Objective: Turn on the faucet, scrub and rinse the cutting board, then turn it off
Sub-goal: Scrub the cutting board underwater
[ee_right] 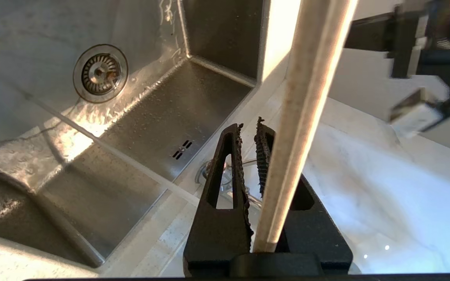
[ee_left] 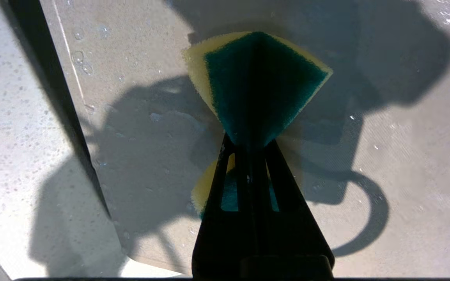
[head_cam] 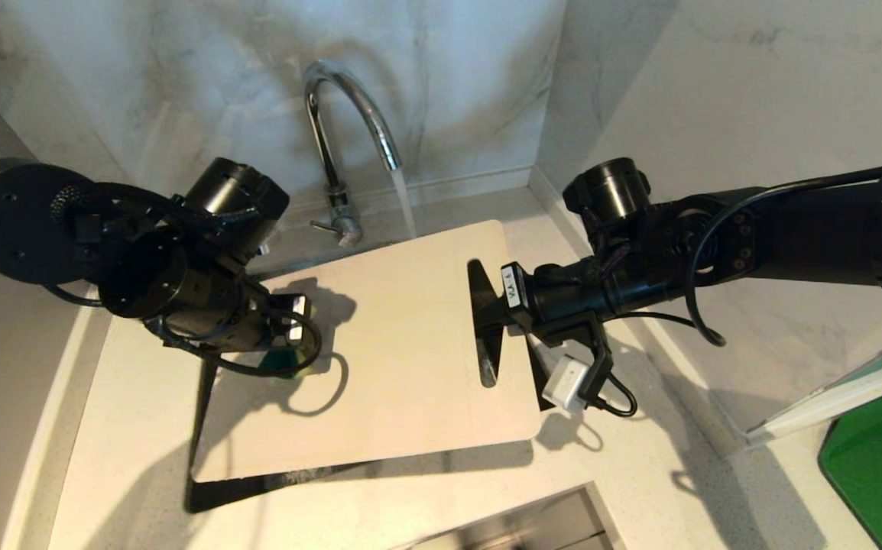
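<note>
Head view shows the faucet (head_cam: 349, 130) at the back of the sink (ee_right: 139, 128) running a thin stream onto the far edge of the cutting board (head_cam: 403, 344), which is held tilted over the basin. The right gripper (head_cam: 496, 309) clamps the board by its right end at the handle slot; in the right wrist view the pale edge passes beside the nearly closed jaws, with the drain strainer (ee_right: 99, 72) below. The left gripper (ee_left: 250, 146) is closed tight on a folded yellow-and-green sponge (ee_left: 258, 84), set near the board's left edge with the green scouring side outward. Scrubbing looks to be the step in hand. To do it well, I would press the sponge flat, work in overlapping strokes toward the stream, and keep the right grip firm so the wet board neither slips nor twists.
</note>
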{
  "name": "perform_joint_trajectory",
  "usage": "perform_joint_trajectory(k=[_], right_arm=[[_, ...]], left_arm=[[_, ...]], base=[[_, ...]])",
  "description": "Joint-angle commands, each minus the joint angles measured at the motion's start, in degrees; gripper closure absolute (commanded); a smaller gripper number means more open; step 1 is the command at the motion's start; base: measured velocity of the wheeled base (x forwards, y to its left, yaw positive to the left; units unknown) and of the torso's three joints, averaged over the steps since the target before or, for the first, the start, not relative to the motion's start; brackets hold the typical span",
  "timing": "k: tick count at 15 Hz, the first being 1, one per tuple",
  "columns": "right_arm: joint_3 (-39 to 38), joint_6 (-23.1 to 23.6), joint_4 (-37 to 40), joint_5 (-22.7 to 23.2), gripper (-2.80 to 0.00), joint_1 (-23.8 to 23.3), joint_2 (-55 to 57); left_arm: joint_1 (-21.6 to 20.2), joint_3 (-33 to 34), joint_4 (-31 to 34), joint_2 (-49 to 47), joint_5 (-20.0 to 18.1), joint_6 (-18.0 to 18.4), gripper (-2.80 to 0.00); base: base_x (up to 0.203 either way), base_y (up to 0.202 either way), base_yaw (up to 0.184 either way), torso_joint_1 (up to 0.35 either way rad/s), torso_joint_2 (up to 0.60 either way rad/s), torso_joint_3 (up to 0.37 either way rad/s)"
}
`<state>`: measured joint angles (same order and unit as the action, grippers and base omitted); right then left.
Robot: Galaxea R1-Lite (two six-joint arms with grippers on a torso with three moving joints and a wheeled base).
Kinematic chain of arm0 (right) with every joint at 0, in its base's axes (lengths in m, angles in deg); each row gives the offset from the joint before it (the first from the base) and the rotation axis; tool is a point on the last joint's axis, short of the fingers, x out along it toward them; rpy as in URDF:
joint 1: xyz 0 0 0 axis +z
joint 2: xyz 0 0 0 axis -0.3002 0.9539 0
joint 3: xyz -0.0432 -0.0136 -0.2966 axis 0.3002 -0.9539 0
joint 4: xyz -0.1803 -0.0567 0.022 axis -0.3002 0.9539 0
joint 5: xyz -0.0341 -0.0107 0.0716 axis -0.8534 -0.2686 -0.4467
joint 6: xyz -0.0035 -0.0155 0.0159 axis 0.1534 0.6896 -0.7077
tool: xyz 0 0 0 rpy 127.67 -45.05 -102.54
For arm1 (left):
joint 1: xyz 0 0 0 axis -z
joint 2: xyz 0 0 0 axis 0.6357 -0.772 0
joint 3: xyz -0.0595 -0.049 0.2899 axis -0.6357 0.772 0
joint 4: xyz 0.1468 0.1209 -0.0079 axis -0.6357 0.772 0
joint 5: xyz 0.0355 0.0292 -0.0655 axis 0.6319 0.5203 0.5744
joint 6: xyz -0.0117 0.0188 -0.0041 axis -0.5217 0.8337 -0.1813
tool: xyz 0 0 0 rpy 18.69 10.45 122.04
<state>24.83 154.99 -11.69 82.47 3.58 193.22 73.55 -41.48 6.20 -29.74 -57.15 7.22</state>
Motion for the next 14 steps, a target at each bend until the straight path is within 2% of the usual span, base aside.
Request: perform_joint_trajectory(k=[1, 8, 12, 14], right_arm=[[-0.3, 1.0, 0.1, 0.3, 0.00, 0.0, 0.0], [-0.1, 1.0, 0.0, 0.4, 0.00, 0.0, -0.2], [-0.1, 1.0, -0.1, 1.0, 0.00, 0.0, -0.1], [-0.1, 1.0, -0.2, 1.6, 0.00, 0.0, 0.2]], left_arm=[[-2.0, -0.6, 0.2, -1.4, -0.7, 0.0, 0.00], [-10.7, -0.1, 0.3, -1.2, -4.6, 2.0, 0.00], [-17.9, 3.7, 0.2, -0.2, -7.2, 4.7, 0.00], [-20.4, 5.0, 0.0, 0.8, -10.0, 5.4, 0.00]], base=[[0.000, 0.000, 0.000, 0.000, 0.00, 0.000], [0.000, 0.000, 0.000, 0.000, 0.00, 0.000], [0.000, 0.000, 0.000, 0.000, 0.00, 0.000], [0.000, 0.000, 0.000, 0.000, 0.00, 0.000]])
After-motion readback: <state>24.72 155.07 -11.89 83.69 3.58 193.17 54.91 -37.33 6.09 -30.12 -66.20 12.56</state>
